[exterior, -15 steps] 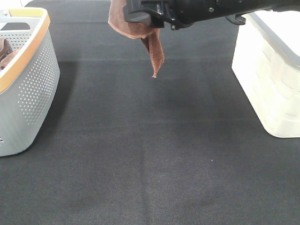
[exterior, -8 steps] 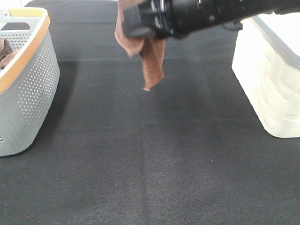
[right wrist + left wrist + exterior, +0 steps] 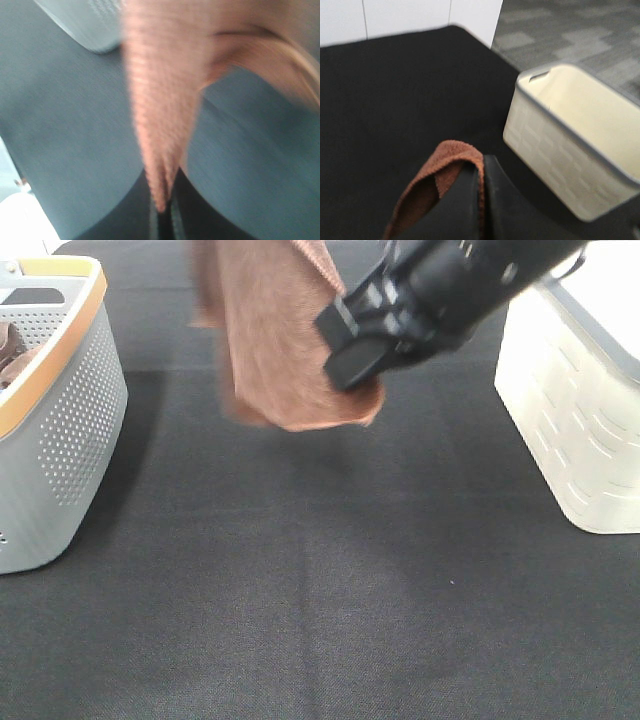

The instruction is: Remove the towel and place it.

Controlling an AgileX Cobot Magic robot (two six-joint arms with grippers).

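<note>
Towel: the towel [image 3: 285, 340] is held in the air above the far middle of the counter [image 3: 320, 590], hanging as a broad reddish-brown sheet that is blurred in the high view.
Towel edges: the lower edge is seen hanging free, apart from the counter; the upper part is cut off by the top of the high view. A folded, stitched edge is shown in the left wrist view.
Left gripper: the left gripper [image 3: 481, 172] is closed tight, with a fold of the towel pinched between its two black fingers. It is not seen in the high view.
Right gripper: the right gripper [image 3: 352, 360] is reached in from the right side and is clamped on the towel's right part; in its wrist view the cloth is seen squeezed between the narrow fingers.
Grey basket: the grey basket [image 3: 60, 440], with an orange rim, is stood at the left edge of the counter, well apart from the towel. A bunched brown cloth [image 3: 10, 350] is seen inside it.
Cream basket: the cream basket [image 3: 570, 430] is stood at the right edge, just beside the right arm.
Open room: a wide stretch of dark counter is left bare between the two baskets, below and in front of the towel.
</note>
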